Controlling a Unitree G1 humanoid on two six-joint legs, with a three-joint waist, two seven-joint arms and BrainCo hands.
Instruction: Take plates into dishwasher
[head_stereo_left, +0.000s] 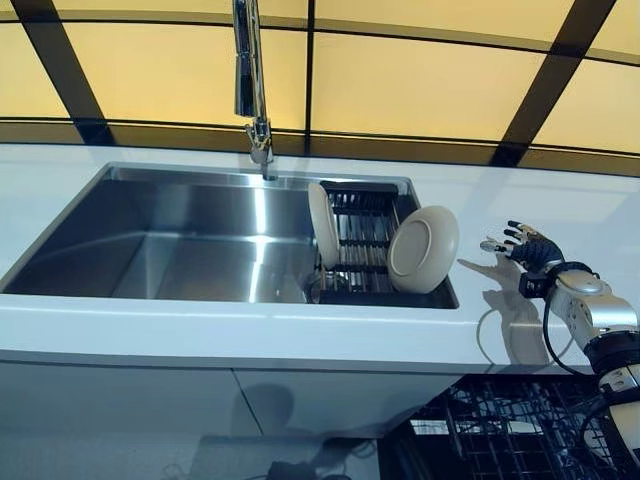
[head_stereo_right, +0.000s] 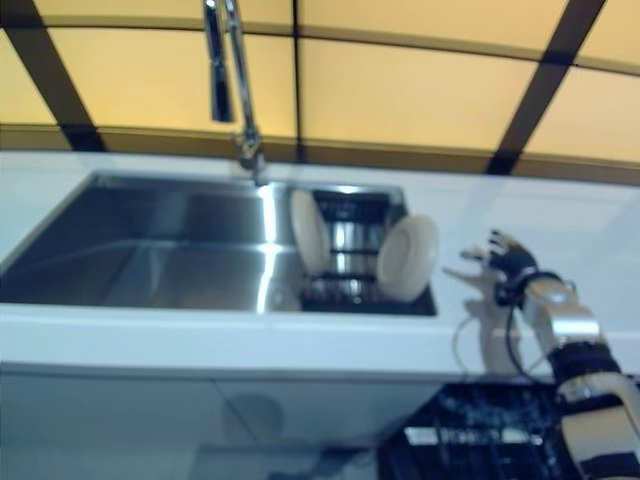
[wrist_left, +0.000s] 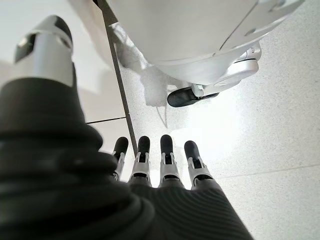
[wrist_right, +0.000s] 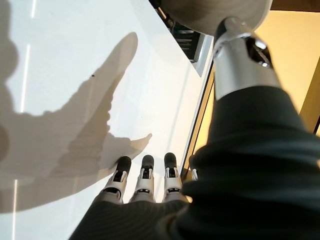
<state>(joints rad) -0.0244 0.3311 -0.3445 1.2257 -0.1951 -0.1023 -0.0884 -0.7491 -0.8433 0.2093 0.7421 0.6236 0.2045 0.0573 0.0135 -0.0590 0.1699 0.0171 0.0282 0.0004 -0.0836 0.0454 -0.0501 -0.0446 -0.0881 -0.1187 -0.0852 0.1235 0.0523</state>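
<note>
Two cream plates stand on edge in a dark dish rack (head_stereo_left: 362, 240) at the right end of the steel sink (head_stereo_left: 180, 250). The left plate (head_stereo_left: 322, 226) is nearly edge-on; the right plate (head_stereo_left: 423, 249) leans with its underside facing me. My right hand (head_stereo_left: 525, 248) hovers open over the white counter, a short way right of the right plate, touching nothing. The right wrist view shows that plate's rim (wrist_right: 215, 12) beyond the thumb. My left hand (wrist_left: 160, 165) hangs low over the floor, fingers straight, holding nothing. The dishwasher's dark wire rack (head_stereo_left: 510, 430) is pulled out below the counter.
A tall steel tap (head_stereo_left: 250, 80) rises behind the sink. White counter (head_stereo_left: 560, 210) stretches right of the sink. White cabinet fronts (head_stereo_left: 150, 400) run under the counter, left of the dishwasher rack. Yellow wall panels with dark frames stand behind.
</note>
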